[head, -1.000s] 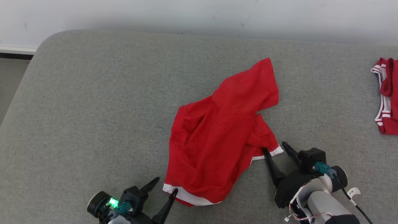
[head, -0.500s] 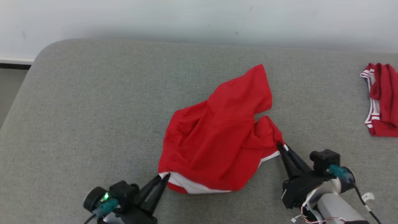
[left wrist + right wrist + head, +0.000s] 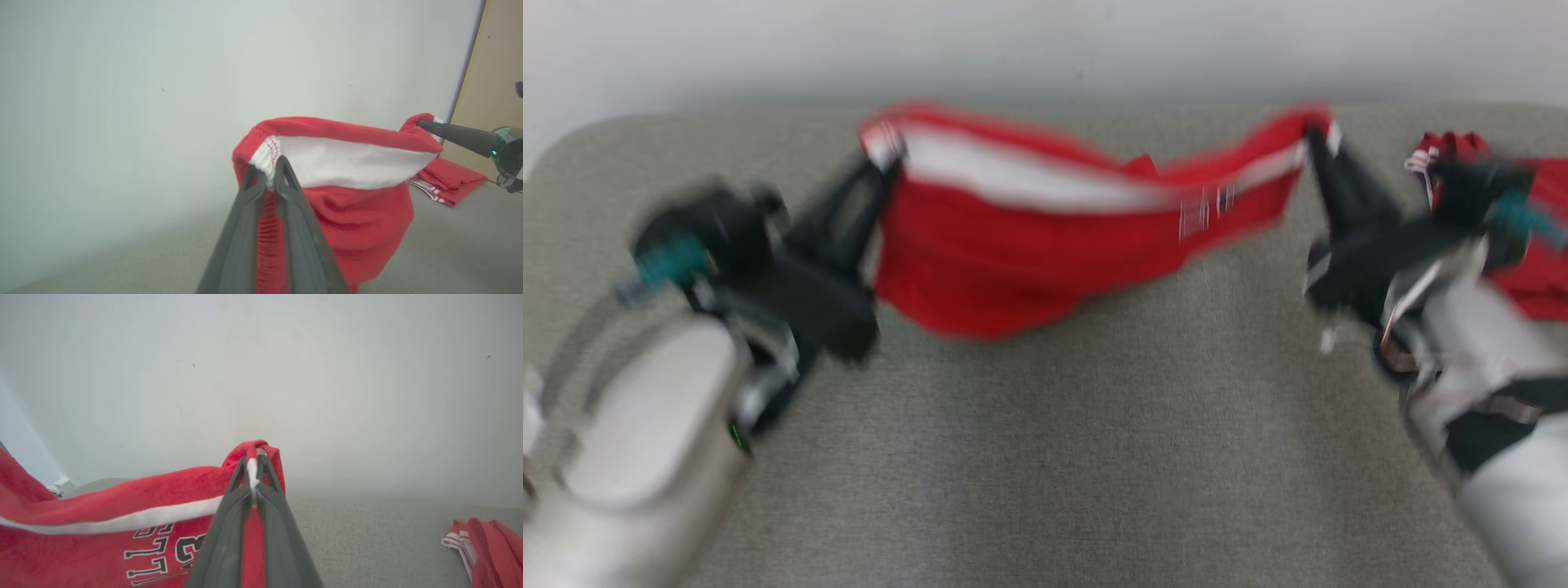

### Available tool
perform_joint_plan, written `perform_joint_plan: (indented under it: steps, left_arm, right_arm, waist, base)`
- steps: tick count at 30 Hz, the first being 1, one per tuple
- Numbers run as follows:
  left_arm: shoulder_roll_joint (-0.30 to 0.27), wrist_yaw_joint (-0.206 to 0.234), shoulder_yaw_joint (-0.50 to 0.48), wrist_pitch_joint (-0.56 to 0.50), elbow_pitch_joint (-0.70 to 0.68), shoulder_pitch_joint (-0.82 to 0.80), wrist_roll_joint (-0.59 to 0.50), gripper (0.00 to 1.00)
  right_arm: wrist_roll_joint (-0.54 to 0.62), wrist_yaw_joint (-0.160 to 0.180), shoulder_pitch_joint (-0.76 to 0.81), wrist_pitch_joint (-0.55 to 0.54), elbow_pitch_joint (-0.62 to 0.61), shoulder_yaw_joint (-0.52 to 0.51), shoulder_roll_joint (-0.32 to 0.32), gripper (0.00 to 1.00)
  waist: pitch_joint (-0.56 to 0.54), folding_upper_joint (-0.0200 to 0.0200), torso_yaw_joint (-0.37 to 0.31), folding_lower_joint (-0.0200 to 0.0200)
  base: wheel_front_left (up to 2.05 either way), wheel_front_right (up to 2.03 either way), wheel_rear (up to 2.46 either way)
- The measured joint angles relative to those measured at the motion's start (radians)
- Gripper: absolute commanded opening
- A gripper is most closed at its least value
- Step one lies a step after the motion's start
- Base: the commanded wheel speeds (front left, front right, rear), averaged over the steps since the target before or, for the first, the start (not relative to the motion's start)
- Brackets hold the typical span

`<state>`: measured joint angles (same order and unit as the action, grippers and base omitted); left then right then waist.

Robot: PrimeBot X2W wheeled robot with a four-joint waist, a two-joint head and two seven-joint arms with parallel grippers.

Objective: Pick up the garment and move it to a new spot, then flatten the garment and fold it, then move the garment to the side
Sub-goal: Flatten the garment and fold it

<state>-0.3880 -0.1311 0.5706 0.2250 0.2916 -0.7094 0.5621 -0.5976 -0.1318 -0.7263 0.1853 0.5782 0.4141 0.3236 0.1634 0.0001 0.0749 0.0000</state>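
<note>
Two corners of the red garment [image 3: 1013, 269] are pinched, one in our left jaws, one in our right jaws, and it hangs stretched between them over the grey padded surface [image 3: 1045, 457]. We judge the carrying is in hand; next we must lay it flat on a free spot.

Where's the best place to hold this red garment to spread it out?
Its white-banded edge, one end per pincer, coming from opposite sides. The left pincer and right pincer are shut on those two ends of the red garment, so the band spans between them and the cloth hangs below.
</note>
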Motion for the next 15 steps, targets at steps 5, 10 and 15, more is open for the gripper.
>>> perform_joint_plan:
  steps: [5,10,15]
  left_arm:
    - [-0.008,0.0,-0.015,-0.076,0.077,-0.347,0.083,0.0]
    - [-0.023,0.0,-0.015,-0.152,0.167,-0.705,0.122,0.0]
    - [-0.037,0.0,-0.001,-0.183,0.272,-0.982,0.128,0.0]
  right_arm:
    - [-0.052,0.0,-0.305,-0.098,0.039,-0.035,0.015,0.0]
    - [-0.079,0.0,-0.645,-0.187,0.107,-0.075,-0.003,0.0]
    - [-0.042,0.0,-0.949,-0.213,0.232,-0.113,-0.045,0.0]
  waist:
    - [0.082,0.0,-0.027,0.0]
    - [0.204,0.0,-0.05,0.0002]
    - [0.339,0.0001,-0.07,0.0003]
  base:
    - [0.0,0.0,0.0]
    - [0.0,0.0,0.0]
    - [0.0,0.0,0.0]
